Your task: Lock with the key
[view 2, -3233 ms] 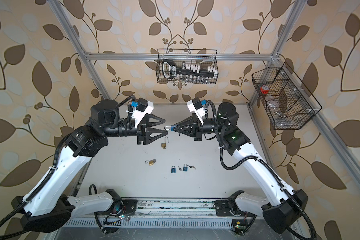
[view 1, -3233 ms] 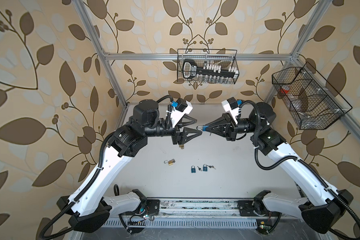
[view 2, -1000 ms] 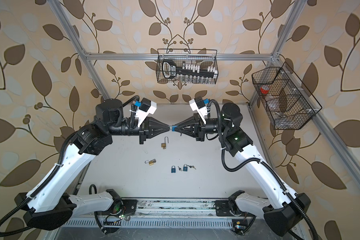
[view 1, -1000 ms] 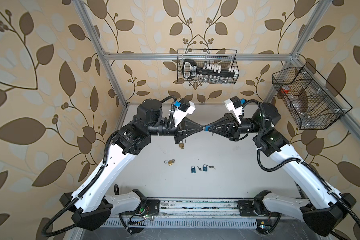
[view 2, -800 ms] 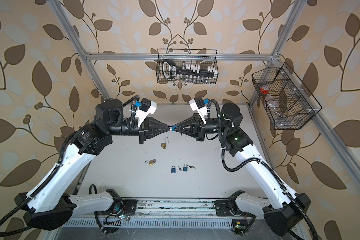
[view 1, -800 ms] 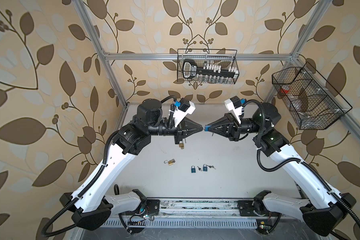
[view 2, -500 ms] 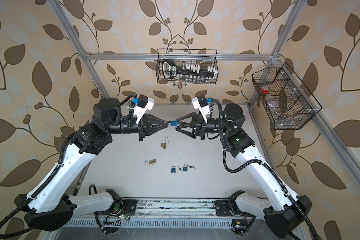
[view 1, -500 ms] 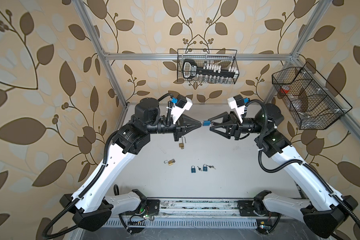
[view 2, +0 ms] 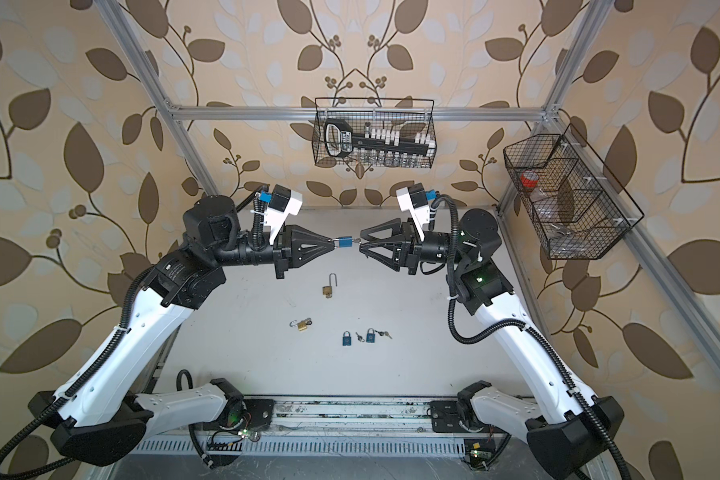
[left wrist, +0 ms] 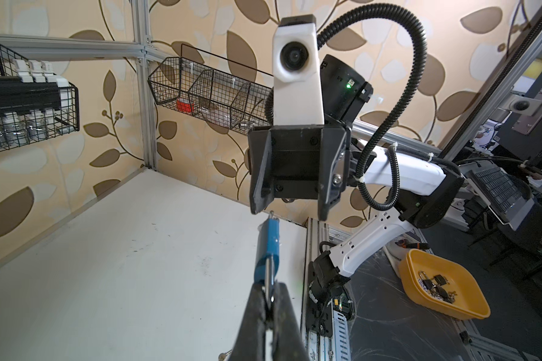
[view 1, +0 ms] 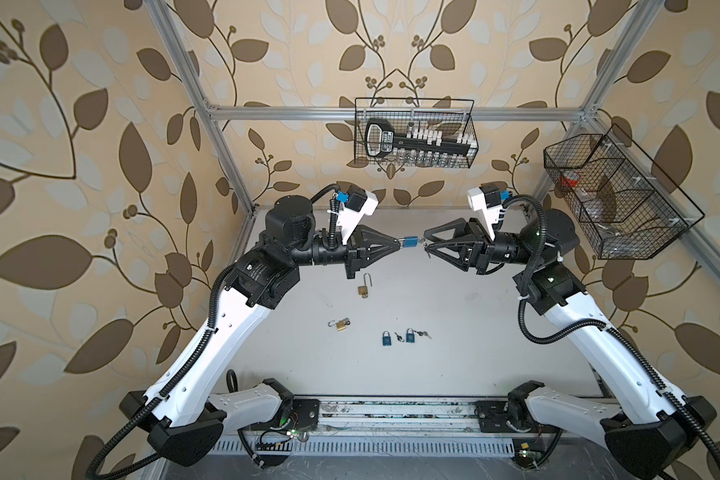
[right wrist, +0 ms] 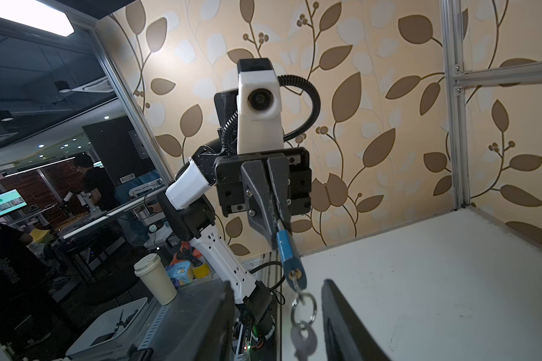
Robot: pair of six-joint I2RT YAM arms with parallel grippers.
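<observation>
Left gripper [view 1: 399,242]: clenched on the shackle of a blue padlock [view 1: 411,241]. You find the lock held in the air at mid-frame in both top views, above the white table [view 1: 474,332], with its body pointing toward the right arm. The left wrist view shows the steel shackle pinched between the two fingers [left wrist: 257,312], the blue body [left wrist: 268,247] sticking out past them. You cannot tell whether the shackle is latched.

Right gripper [view 1: 426,241]: released and holding nothing. Its tips stand just beside the free end of the lock, one above and one below it in a top view [view 2: 361,244]. In the right wrist view a key ring [right wrist: 304,308] hangs from the keyway end of the padlock [right wrist: 287,250], and a key [right wrist: 304,340] dangles from the ring between the spread fingers [right wrist: 344,322]. Neither finger touches it.

On the table, below the grippers in frame:
- A brass padlock [view 1: 364,289] with its shackle raised lies just under the left gripper.
- A second brass padlock [view 1: 341,324] lies lower left of it.
- Two small blue padlocks [view 1: 387,338] [view 1: 410,336] sit side by side at lower centre, with small keys next to them.

One wire basket [view 1: 414,133] hangs on the back rail at upper centre, another [view 1: 616,195] at upper right.
</observation>
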